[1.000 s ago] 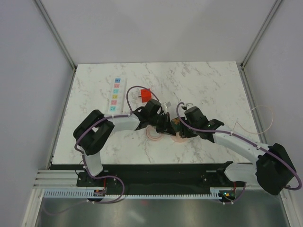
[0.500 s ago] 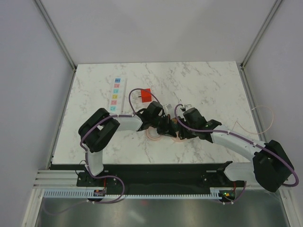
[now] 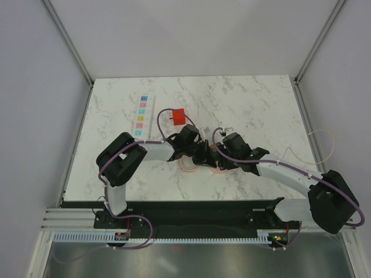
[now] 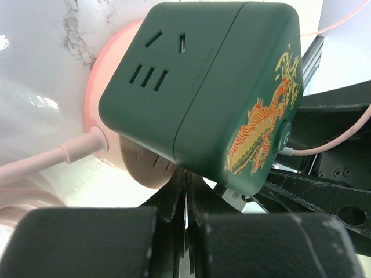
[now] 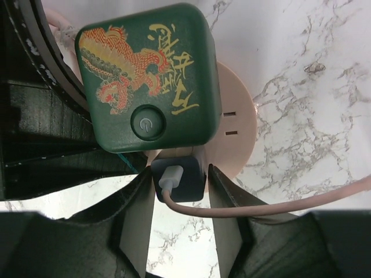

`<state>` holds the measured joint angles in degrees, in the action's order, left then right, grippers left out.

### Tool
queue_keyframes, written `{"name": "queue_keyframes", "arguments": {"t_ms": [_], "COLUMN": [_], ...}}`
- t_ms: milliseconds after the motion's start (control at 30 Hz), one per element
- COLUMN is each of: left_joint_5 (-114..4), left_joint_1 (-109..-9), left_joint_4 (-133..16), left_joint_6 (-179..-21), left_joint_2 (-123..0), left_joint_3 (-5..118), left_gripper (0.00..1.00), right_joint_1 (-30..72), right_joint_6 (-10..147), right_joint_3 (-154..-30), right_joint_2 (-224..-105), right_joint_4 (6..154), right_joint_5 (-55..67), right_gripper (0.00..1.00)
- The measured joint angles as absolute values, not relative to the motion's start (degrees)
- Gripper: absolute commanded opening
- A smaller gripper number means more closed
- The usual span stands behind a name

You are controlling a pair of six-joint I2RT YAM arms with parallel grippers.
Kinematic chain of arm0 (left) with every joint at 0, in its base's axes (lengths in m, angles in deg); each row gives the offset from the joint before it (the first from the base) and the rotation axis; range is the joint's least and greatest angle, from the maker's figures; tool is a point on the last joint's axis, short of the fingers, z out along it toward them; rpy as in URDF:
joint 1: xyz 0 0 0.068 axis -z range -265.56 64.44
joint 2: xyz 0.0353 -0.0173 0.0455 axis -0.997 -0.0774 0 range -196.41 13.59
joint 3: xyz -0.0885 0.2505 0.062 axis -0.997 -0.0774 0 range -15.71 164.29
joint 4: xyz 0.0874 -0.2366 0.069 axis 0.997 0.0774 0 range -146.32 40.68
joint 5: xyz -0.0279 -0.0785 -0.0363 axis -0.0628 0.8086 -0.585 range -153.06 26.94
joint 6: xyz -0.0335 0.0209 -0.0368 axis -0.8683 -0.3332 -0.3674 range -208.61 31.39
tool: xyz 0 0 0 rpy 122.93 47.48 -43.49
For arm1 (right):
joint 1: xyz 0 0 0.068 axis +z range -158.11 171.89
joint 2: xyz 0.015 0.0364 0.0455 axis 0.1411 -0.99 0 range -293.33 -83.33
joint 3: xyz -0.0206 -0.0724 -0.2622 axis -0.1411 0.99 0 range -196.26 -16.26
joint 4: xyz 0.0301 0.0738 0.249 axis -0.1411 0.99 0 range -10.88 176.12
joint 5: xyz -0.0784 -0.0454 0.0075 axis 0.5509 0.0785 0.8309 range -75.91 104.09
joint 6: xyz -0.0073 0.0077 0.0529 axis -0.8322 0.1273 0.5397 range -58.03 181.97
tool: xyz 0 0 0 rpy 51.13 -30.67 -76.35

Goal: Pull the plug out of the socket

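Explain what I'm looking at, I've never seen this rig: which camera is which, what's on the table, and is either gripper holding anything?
These are two robot arms, each ending in a two-finger gripper. The wide picture looks down from above; the other two come from cameras on the wrists. On the marble table lie a white strip with coloured squares, a red block apart from it, and a dark green cube on a round pink base. The left gripper is shut close to the cube, holding nothing I can see. The right gripper straddles a small dark blue plug; whether it pinches it is unclear.
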<state>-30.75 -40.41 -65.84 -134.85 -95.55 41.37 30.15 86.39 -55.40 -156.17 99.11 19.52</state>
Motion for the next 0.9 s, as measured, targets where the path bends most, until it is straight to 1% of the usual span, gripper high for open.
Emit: {"name": "queue_keyframes", "arguments": {"t_ms": [233, 267, 333, 467, 567, 633, 667, 767, 900], "left_joint_5": [-31.1, -31.2, -31.5, -32.1, -32.6, -32.9, -33.0, -33.6, -35.0], "left_joint_1": [-40.3, -40.3, -40.2, -39.9, -39.6, -39.4, -39.3, -38.8, -38.2], "left_joint_4": [-66.3, -66.3, -66.3, -66.3, -66.1, -66.0, -65.9, -65.0, -63.0], "left_joint_6": [-135.6, -135.7, -135.8, -135.8, -135.8, -135.8, -135.8, -135.8, -135.7], "left_joint_2": [-95.6, -95.6, -95.5, -95.5, -95.5, -95.5, -95.5, -95.5, -95.5], "left_joint_3": [41.2, 41.2, 41.2, 41.2, 41.3, 41.5, 41.6, 42.1, 43.3], "left_gripper": [0.02, 0.02, 0.02, 0.02, 0.02, 0.02, 0.02, 0.02, 0.02], "right_joint_1": [31.9, 32.1, 32.5, 32.8, 32.9, 33.0, 33.0, 33.0, 33.0], "right_joint_6": [87.0, 87.1, 87.3, 87.8, 88.1, 88.3, 88.4, 88.9, 89.7], "right_joint_3": [-55.0, -55.0, -54.7, -54.0, -53.6, -53.5, -53.5, -53.5, -53.5], "right_joint_2": [-156.2, -156.1, -155.7, -154.6, -153.9, -153.6, -153.4, -152.9, -152.5], "right_joint_4": [98.3, 98.2, 98.0, 97.9, 98.2, 98.8, 99.1, 100.2, 101.2], "right_joint_5": [22.6, 23.0, 23.7, 24.4, 24.6, 24.7, 24.9, 25.2, 25.4], "right_gripper": [0.38, 0.34, 0.31, 0.18, 0.11, 0.08, 0.05, 0.00, 0.00]}}
